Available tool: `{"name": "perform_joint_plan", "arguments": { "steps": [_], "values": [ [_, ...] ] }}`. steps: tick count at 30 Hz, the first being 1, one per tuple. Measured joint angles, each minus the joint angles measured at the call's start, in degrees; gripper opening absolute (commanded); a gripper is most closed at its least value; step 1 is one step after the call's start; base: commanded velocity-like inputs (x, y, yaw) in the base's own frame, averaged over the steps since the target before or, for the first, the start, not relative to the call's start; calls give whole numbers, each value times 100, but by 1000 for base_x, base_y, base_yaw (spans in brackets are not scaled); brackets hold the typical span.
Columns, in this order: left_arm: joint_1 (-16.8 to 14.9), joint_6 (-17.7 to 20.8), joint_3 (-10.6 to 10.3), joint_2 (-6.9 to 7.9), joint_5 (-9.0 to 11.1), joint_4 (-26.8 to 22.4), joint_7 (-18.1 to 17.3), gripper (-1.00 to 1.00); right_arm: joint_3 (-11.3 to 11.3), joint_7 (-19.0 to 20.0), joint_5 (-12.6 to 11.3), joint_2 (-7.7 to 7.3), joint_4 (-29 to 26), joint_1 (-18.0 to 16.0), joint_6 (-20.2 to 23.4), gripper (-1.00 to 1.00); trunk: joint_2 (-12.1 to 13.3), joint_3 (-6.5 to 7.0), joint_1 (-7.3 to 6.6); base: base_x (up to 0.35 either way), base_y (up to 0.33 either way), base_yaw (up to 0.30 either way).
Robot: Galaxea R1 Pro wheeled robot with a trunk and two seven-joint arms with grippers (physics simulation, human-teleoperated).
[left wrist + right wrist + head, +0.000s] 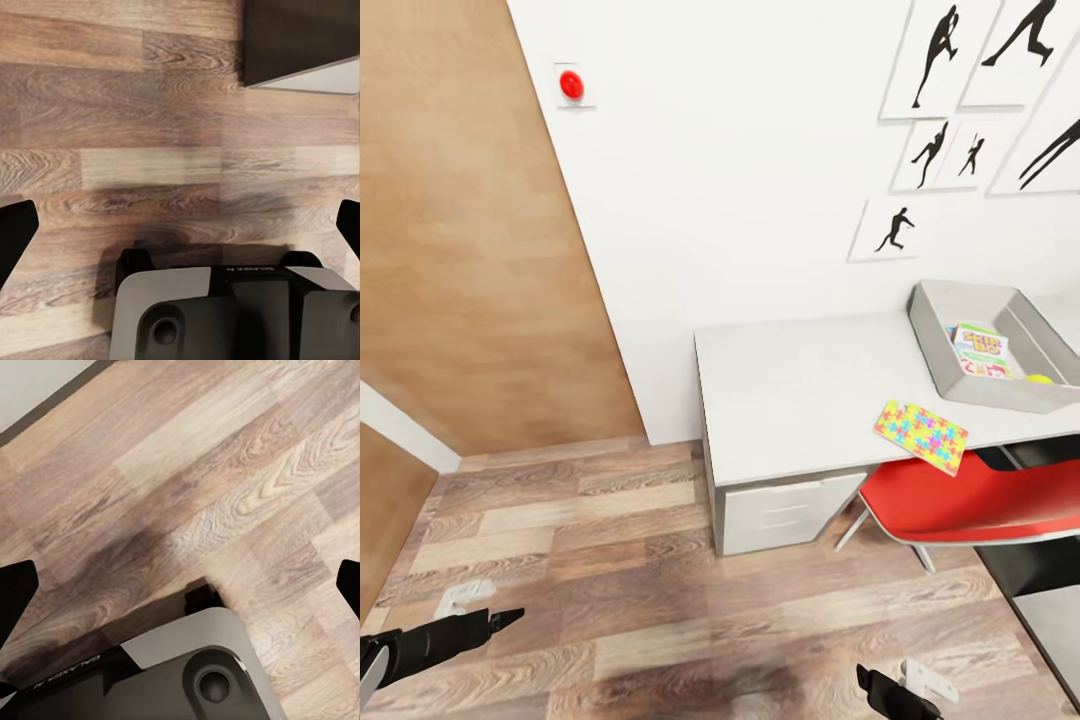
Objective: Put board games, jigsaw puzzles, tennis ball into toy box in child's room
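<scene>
Toy box: the light grey shallow bin with flared sides [970,345] sits at the far right of the pale grey-white speckled desk top [800,390], against the white wall.
Already inside: a white-green printed game box [981,351] lies flat in the bin, and a small yellow-green ball [1040,379] rests by its near wall.
Left to collect here: one flat square jigsaw of bright interlocking pieces [921,435] lies on the desk's front edge, just beside the bin, one corner overhanging the red chair seat [960,500].
Left gripper [180,225]: hangs low over the wood-plank floor [610,570], jaws spread wide, holding nothing.
Right gripper [180,585]: likewise wide open and empty above the planks.
Step in hand: probably closing in on the desk to reach the jigsaw.
Doing it well: square the base to the desk front, stop short of the chair, and slide the thin mat further over the edge so a finger can get beneath it.
</scene>
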Motion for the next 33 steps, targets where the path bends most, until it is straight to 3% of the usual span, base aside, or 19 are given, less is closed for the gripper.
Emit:
{"name": "perform_joint_plan", "arguments": {
  "steps": [33],
  "values": [
    [0,0,0,4,0,0,-8,100,0,9,-22,-16,0,0,5,100,0,302,0,0,0,0]
  ]
}}
